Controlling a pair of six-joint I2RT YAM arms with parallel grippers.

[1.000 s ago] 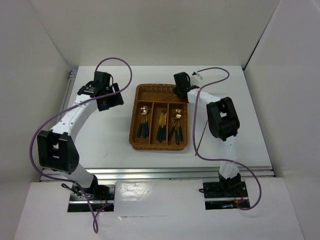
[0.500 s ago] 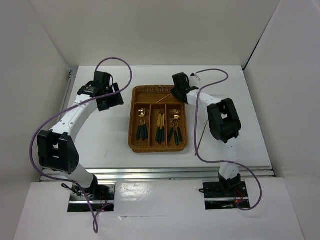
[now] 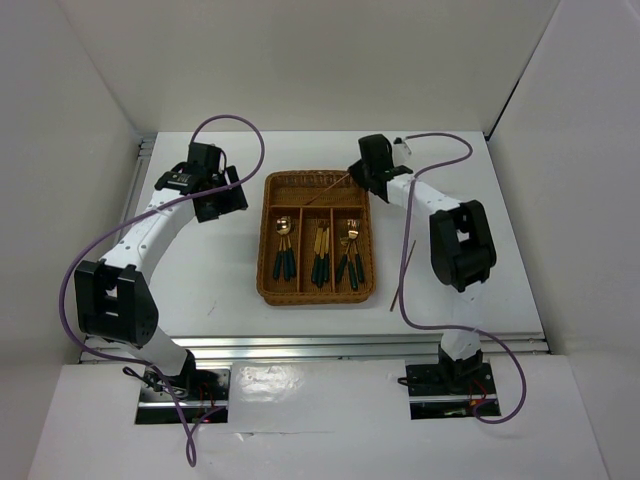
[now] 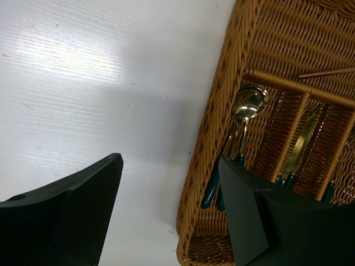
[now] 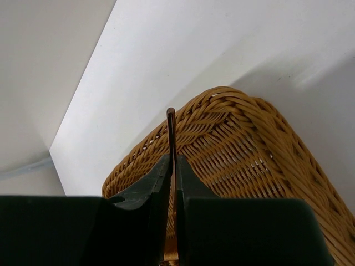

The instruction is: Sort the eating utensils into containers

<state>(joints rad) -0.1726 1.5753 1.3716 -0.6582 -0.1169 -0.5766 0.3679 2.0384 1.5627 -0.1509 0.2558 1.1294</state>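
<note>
The brown wicker tray (image 3: pixel 266 238) holds gold spoons (image 3: pixel 285 245), knives (image 3: pixel 321 255) and forks (image 3: pixel 352 255) with teal handles, one kind in each long slot. My right gripper (image 3: pixel 366 174) hangs over the tray's far right corner, shut on a thin reddish-brown chopstick (image 3: pixel 328 191) that slants across the crosswise slot. In the right wrist view the chopstick (image 5: pixel 171 124) sticks out between the pressed fingers of the gripper (image 5: pixel 172 166) above the tray rim (image 5: pixel 233 100). My left gripper (image 3: pixel 215 195) stands open left of the tray. Its fingers (image 4: pixel 83 210) hold nothing, beside the tray wall (image 4: pixel 205 144) and spoons (image 4: pixel 248 105).
A second chopstick (image 3: pixel 403 275) lies on the white table to the right of the tray, partly under the right arm's purple cable (image 3: pixel 405 300). White walls close in the table on three sides.
The right gripper has risen with the chopstick, and its elbow has swung right. Its jaws have tightened. The left arm has not moved.
</note>
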